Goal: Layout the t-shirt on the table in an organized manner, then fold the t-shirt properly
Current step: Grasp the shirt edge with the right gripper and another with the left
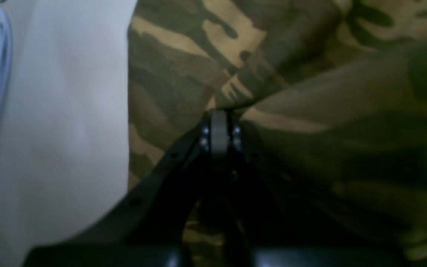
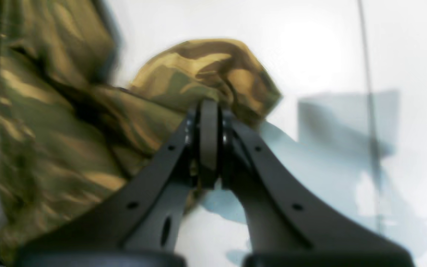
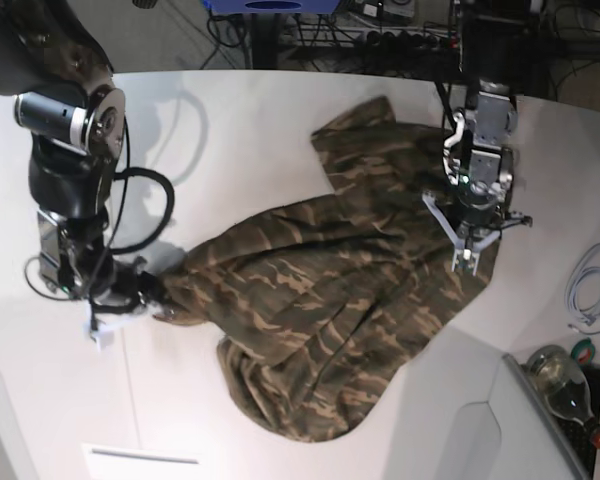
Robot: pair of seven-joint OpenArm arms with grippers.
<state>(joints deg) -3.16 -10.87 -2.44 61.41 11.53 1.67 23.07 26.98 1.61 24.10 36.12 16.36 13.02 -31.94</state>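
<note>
On the left of the base view, the right tool (image 3: 152, 293) sits low over the white desk (image 3: 240, 140), clenched on a bunched corner of the t-shirt (image 3: 330, 310). The right wrist view shows this closely: the two dark fingers (image 2: 169, 155) meet at their tips with a puckered knob of camouflage cloth (image 2: 206, 70) pinched between them, and bare desk (image 2: 310, 44) with a thin seam line beyond. From that pinched corner the cloth runs in a drawn-out ridge toward the middle of the desk.

The t-shirt lies rumpled across the middle of the desk, spread from the left corner to the far right, with a rounded lobe hanging toward the near edge and a folded part pointing to the far side.

On the right, the left tool (image 3: 467, 258) stands over the right edge of the t-shirt, also clenched on it. In the left wrist view its fingers (image 1: 219, 129) are pressed together on a fold of cloth (image 1: 272, 74), with bare desk (image 1: 69, 111) to the left.

Farther right a coiled white cable (image 3: 588, 290) lies on the desk, and a glass bottle (image 3: 560, 375) lies at the near right corner.
</note>
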